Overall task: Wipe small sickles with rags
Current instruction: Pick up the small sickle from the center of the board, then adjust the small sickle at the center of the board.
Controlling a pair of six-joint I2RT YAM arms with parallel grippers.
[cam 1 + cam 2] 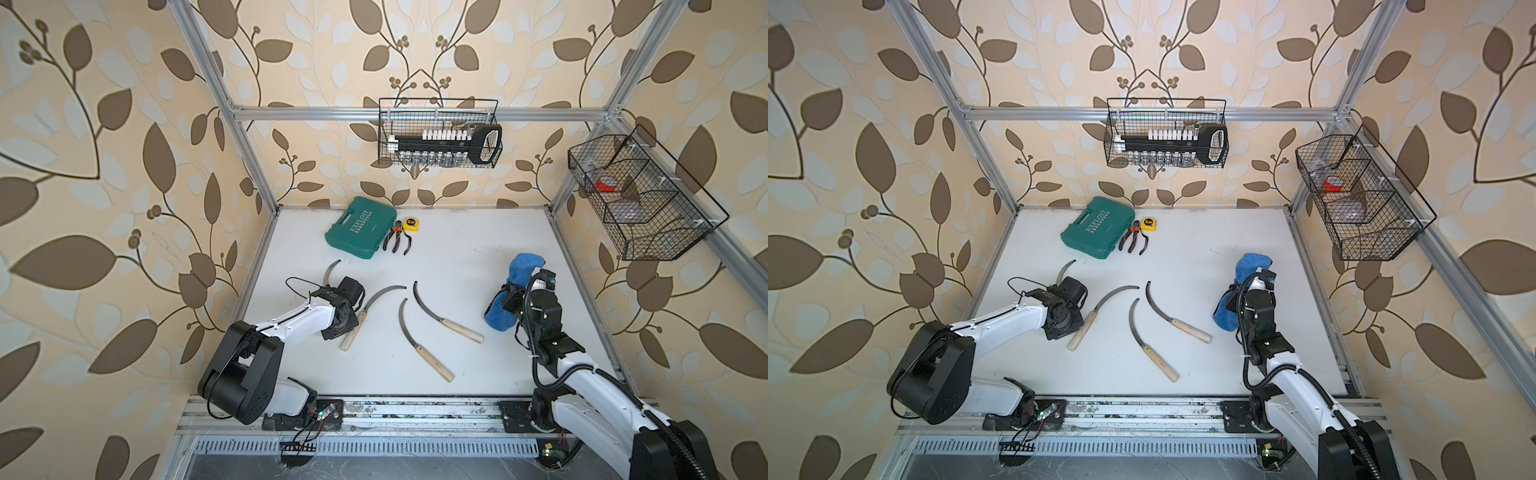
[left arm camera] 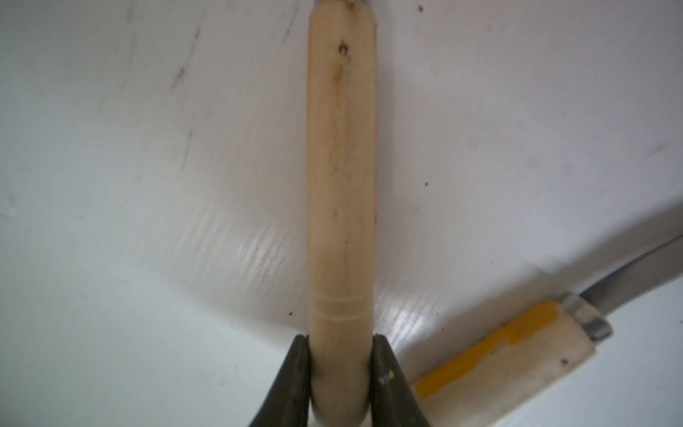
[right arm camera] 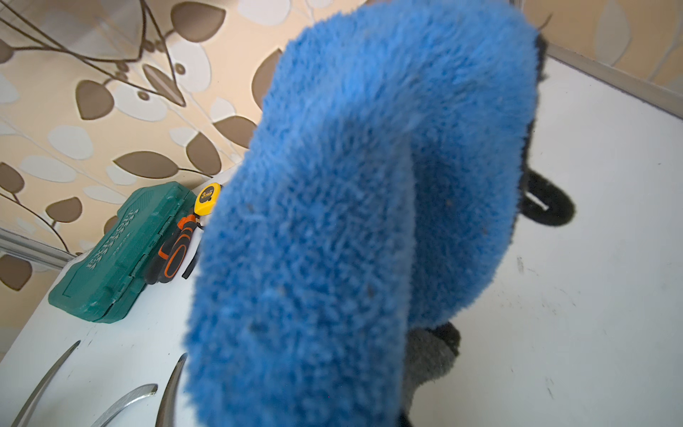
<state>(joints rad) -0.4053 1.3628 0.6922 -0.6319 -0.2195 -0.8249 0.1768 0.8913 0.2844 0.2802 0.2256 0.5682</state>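
Right now the left fingers (image 2: 388, 380) are clenched on the butt end of the held sickle's wooden handle (image 2: 340, 185), one finger each side, w/ the tabletop (image 2: 148, 222) close behind; can't tell if it's lifted or lying flat. The other three sickles (image 1: 434, 365) lie loose mid-tabletop. The nearest sickle (image 2: 517, 351) sits just beside the held one and has a yellow strip on its handle. The blue rag (image 3: 332, 222) hangs bunched from the right arm (image 1: 540, 307) toward the tabletop's right side, well apart from every blade. The right fingers are clamped on it but buried in the pile, so not visible. Handling, as I judge it: a sickle is light and stiff, and the round handle is the only safe place to grab. Smooth wood could twist in the grip, esp. held this far back w/ the long blade as a lever. Inner edge prob. sharp, tip thin. The rag is soft, limp and fluffy, so it'll drape over steel but may snag on the point. Hard to see: in both top views the left wrist (image 1: 336, 307) covers the grip, and only the curved blade (image 1: 328, 274) pokes out beyond it. The left wrist view cuts that blade off at the frame edge. The rag's lower end may or may not touch the tabletop.
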